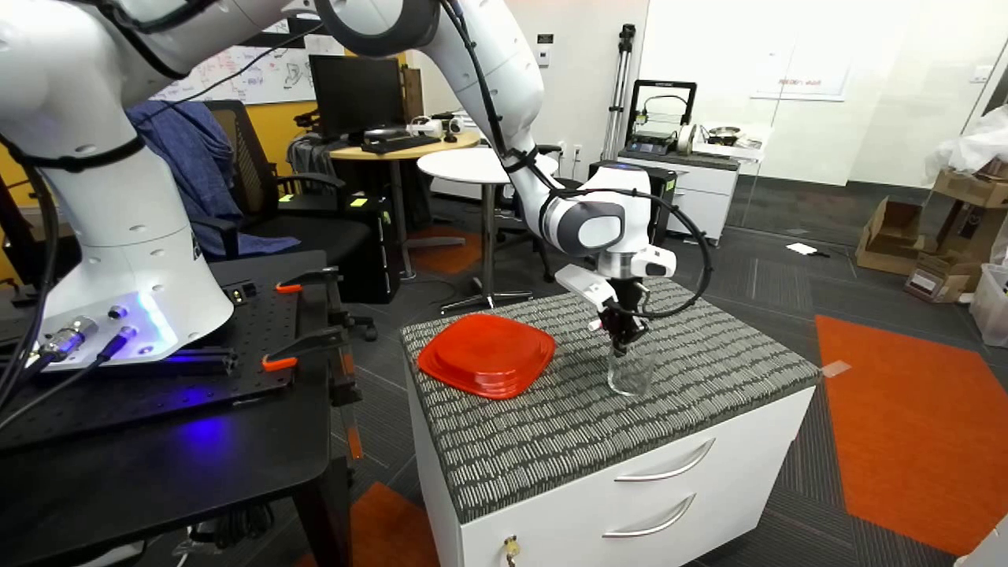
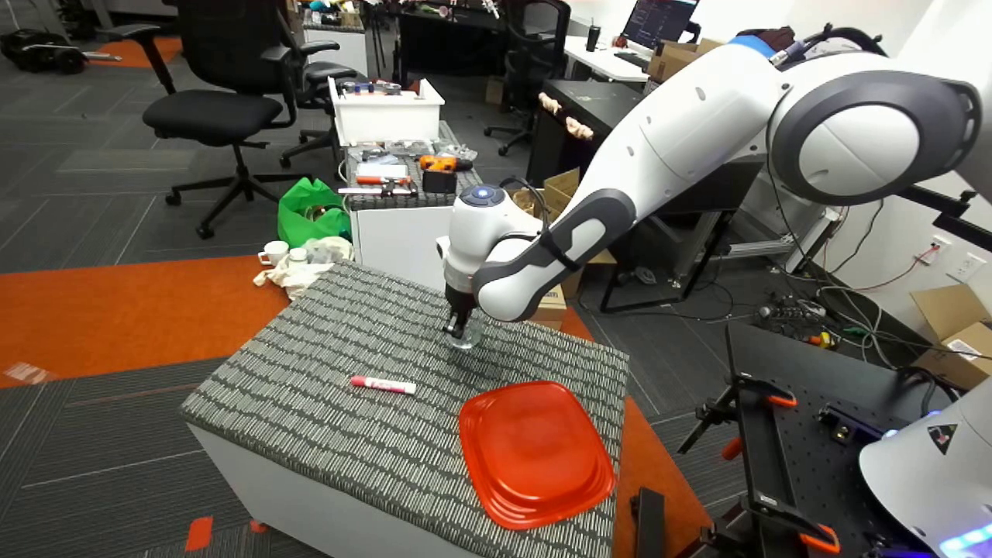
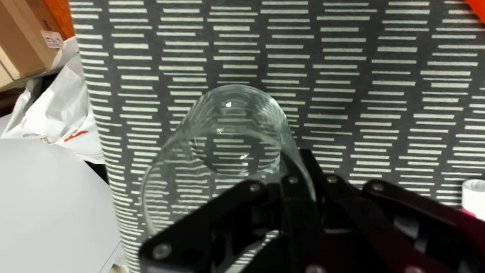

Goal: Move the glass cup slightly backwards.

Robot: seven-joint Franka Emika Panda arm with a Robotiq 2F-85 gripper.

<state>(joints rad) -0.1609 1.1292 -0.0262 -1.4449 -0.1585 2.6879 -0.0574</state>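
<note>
The glass cup is a clear tumbler at the patterned cabinet top. It shows in both exterior views (image 1: pixel 632 376) (image 2: pixel 470 338) and large in the wrist view (image 3: pixel 235 113), with its open rim toward the camera. My gripper (image 1: pixel 620 346) points down at the cup's rim; it also shows in an exterior view (image 2: pixel 456 328). In the wrist view the gripper (image 3: pixel 299 161) is shut on the cup's side wall, one finger inside the cup and one outside. The cup looks roughly upright. Whether its base touches the surface is hard to tell.
A red plastic bowl (image 1: pixel 488 354) (image 2: pixel 536 453) lies upside down on the patterned cabinet top (image 1: pixel 535 457) (image 2: pixel 294 395). A pink-and-white marker (image 2: pixel 383 384) lies on it too; its end shows in the wrist view (image 3: pixel 473 193). The cabinet edge is near the cup.
</note>
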